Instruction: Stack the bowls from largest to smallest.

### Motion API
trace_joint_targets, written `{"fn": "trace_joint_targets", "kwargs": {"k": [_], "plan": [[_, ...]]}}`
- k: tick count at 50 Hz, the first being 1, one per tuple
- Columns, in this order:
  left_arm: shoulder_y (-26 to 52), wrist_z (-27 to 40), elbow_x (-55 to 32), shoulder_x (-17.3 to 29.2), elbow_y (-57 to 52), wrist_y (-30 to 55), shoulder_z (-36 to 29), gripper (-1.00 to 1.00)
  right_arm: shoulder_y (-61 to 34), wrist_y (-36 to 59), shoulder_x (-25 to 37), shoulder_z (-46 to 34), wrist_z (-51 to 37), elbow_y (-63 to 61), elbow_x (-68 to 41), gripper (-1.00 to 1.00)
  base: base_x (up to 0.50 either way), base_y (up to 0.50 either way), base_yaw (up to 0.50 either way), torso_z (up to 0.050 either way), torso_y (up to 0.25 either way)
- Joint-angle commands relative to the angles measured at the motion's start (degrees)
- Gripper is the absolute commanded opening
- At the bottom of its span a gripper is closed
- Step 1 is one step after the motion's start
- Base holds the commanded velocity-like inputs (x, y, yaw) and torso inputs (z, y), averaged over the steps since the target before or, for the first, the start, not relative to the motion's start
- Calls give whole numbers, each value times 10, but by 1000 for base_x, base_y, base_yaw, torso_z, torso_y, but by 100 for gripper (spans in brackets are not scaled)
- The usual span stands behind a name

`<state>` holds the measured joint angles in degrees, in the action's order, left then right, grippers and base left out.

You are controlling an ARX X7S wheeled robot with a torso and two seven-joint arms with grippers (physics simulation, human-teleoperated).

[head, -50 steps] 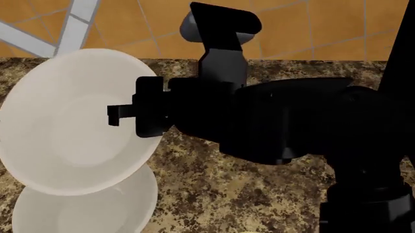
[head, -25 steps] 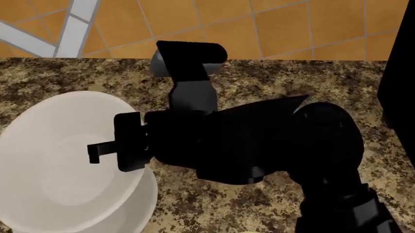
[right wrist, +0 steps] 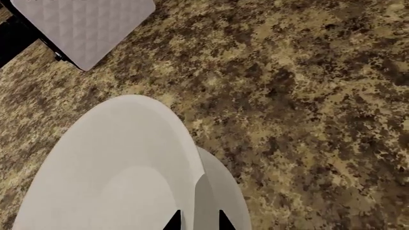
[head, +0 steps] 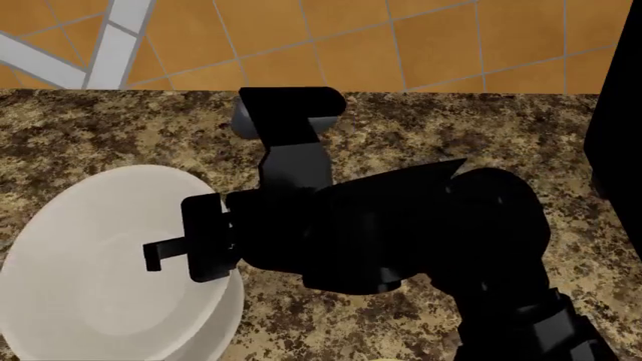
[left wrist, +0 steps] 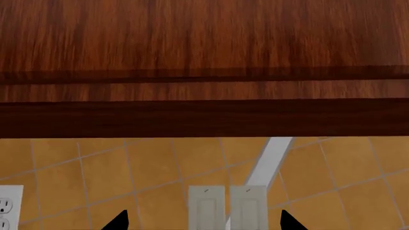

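In the head view my right gripper is shut on the right rim of a plain white bowl, which is tilted. That bowl hangs just over a second white bowl on the counter, hiding most of it. The right wrist view shows the gripper with one fingertip inside the held bowl and one outside its rim. My left gripper shows only in its own wrist view. It is open, its tips wide apart with nothing between them, and it faces the wall.
The bowls are on a speckled granite counter backed by an orange tiled wall. A dark block stands at the right edge. A quilted white object lies on the counter. A wooden cabinet hangs above switch plates.
My right arm has carried the held white bowl down and to the left. It now sits lower and covers more of the bowl beneath it.
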<state>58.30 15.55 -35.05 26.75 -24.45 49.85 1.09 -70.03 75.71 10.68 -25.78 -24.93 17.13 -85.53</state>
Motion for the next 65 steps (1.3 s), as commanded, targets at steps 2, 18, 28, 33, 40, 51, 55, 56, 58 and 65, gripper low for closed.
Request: {"fn": "trace_joint_targets", "kwargs": {"k": [2, 18, 28, 33, 40, 51, 55, 56, 58, 65], "plan": [[2, -14, 9, -11, 24, -12, 15, 100, 1, -16, -6, -1, 51, 6, 31, -100, 0, 0, 0, 0, 0], [-6, -14, 9, -9, 26, -18, 17, 100, 7, -36, -9, -32, 87, 25, 58, -100, 1, 0, 0, 0, 0], [-11, -14, 8, -7, 27, -20, 17, 100, 9, -41, -10, -43, 95, 29, 63, -100, 0, 1, 2, 0, 0], [-10, -13, 10, -7, 27, -21, 15, 100, 8, -41, -7, -44, 97, 23, 59, 100, 0, 1, 2, 0, 0], [-8, -12, 9, -8, 27, -21, 13, 100, 9, -39, -6, -47, 98, 16, 53, 100, 0, 0, 0, 0, 0], [-10, -10, 5, -5, 23, -19, 15, 100, 7, -36, -4, -49, 93, 10, 44, 100, 0, 0, 0, 0, 0], [-9, -8, 4, -4, 21, -18, 16, 100, -4, -32, -1, -41, 81, 9, 33, 100, 0, 0, 0, 0, 0], [-9, -8, 4, -4, 20, -17, 16, 100, -7, -29, 1, -38, 75, 6, 27, 100, 0, 0, 0, 0, 0], [-9, -9, 4, -4, 21, -19, 16, 100, -12, -22, 6, -28, 56, -3, 10, 100, 0, 0, 0, 0, 0], [-5, -8, 3, -6, 23, -19, 13, 100, -17, -5, 25, -2, 4, -31, -38, 100, 0, 0, 0, 0, 0]]}}
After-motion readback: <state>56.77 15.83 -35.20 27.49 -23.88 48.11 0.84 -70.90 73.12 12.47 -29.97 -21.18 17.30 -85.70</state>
